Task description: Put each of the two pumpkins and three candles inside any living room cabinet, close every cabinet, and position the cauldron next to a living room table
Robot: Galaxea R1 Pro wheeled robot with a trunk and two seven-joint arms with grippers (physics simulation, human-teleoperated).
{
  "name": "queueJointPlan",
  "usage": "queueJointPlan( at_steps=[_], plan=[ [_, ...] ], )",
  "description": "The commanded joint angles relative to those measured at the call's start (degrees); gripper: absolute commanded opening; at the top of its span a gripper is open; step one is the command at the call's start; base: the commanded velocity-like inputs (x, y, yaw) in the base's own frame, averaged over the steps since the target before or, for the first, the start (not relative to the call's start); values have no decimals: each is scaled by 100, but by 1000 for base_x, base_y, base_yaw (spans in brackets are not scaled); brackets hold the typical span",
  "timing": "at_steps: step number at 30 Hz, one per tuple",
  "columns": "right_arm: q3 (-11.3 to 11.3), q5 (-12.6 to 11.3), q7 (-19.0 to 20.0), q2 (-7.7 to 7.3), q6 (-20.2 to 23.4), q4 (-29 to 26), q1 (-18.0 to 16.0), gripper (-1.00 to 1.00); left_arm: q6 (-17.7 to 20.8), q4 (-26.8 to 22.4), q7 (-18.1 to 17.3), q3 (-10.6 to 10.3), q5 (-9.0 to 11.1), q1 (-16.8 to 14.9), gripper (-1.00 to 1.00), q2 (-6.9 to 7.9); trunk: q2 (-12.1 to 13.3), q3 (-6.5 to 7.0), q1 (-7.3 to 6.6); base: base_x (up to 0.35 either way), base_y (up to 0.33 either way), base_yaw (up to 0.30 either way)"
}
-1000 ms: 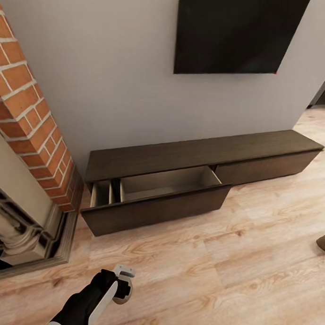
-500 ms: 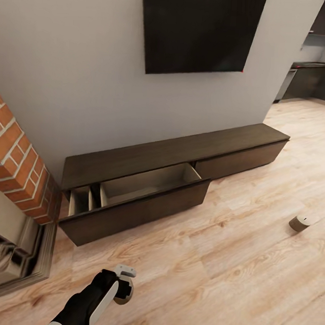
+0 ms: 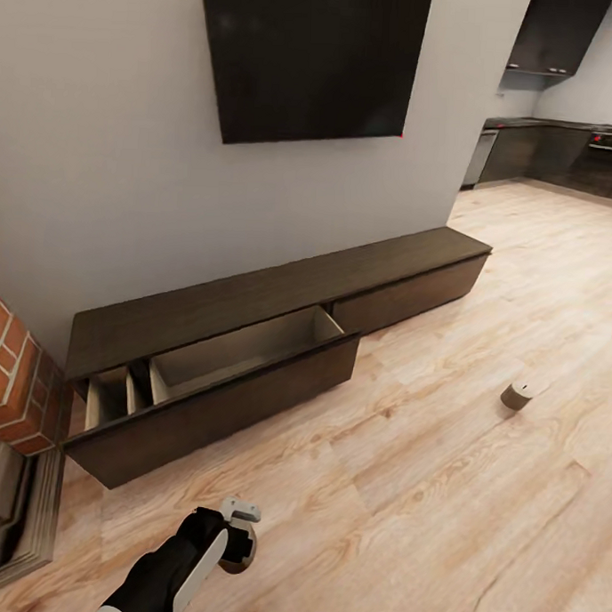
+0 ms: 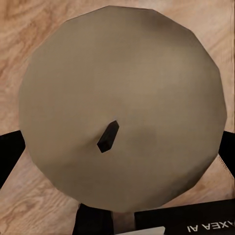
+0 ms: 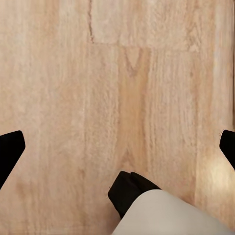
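Head view: the cabinet (image 3: pixel 280 296) runs along the wall, its drawer (image 3: pixel 223 374) pulled out, and both compartments look bare from here. I've got a candle (image 4: pixel 120 105) clamped in the left gripper (image 3: pixel 236 543) just above the floor (image 3: pixel 405 488); a second candle (image 3: pixel 517 395) sits on the boards well to the right. Right gripper (image 5: pixel 117 147) is spread wide with nothing in it. Best play, I reckon: carry this candle over the big compartment, lower it, then release.

A black screen (image 3: pixel 312 61) hangs on the grey wall (image 3: pixel 98 181) above plank flooring (image 3: pixel 440 490).
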Motion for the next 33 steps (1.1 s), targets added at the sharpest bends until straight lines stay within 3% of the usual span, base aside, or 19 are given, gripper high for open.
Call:
queueJointPlan(
  at_steps=[1, 13, 33],
  plan=[
    [-16, -16, -15, 1, 39, -16, 2, 100, 18, -6, 50, -14, 52, -4, -100, -18, -2, 2, 0, 0, 0, -262],
    [-20, -134, -10, -2, -73, -8, 2, 100, 11, -1, 50, -21, 52, -4, -100, -47, -2, 70, 0, 33, -14, -259],
    [-12, -139, -14, 6, -92, -7, 2, 100, 1, -7, 41, -30, 46, 1, -100, -41, -2, 184, 0, 266, -201, -258]
  ],
)
